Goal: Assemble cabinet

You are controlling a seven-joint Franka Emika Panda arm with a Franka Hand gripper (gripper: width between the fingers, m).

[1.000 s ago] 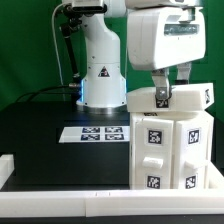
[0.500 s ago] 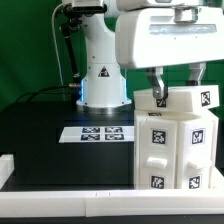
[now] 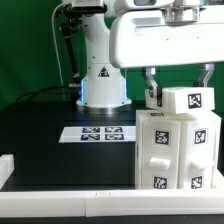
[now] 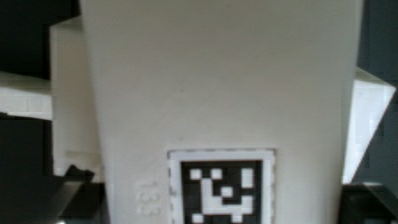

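Up close to the exterior camera now: big white wrist housing filling the upper part of the exterior view, jaws [image 3: 180,80] reaching down from it, two dark fingers [image 3: 150,84] either side of a small white top panel [image 3: 188,101]. Closed on that panel, by the look of it, one finger on each long side, the panel slightly tilted with one tag facing out. Sitting right on top of the cabinet [image 3: 178,150], touching it, though whether fully seated cannot be told.

Cabinet itself standing upright on the black tabletop [image 3: 40,140], at the exterior view's right, partly cut by the frame edge. White, boxy, front divided into blocks, black-and-white tags scattered across its face.

Beside the cabinet, toward the exterior view's left, the marker board [image 3: 98,132] lying flat on the tabletop, just apart from the cabinet's foot. Behind the marker board, the white robot base [image 3: 100,70], upright, with a triangle sticker and a blue glow at the bottom. Green backdrop behind all of it. In front of the cabinet, a low white rail [image 3: 60,176] running along the tabletop's near edge.

Wrist view: almost nothing but a tall white panel face [image 4: 214,90], blurred, one tag [image 4: 221,190] low on it, dark gaps either side.
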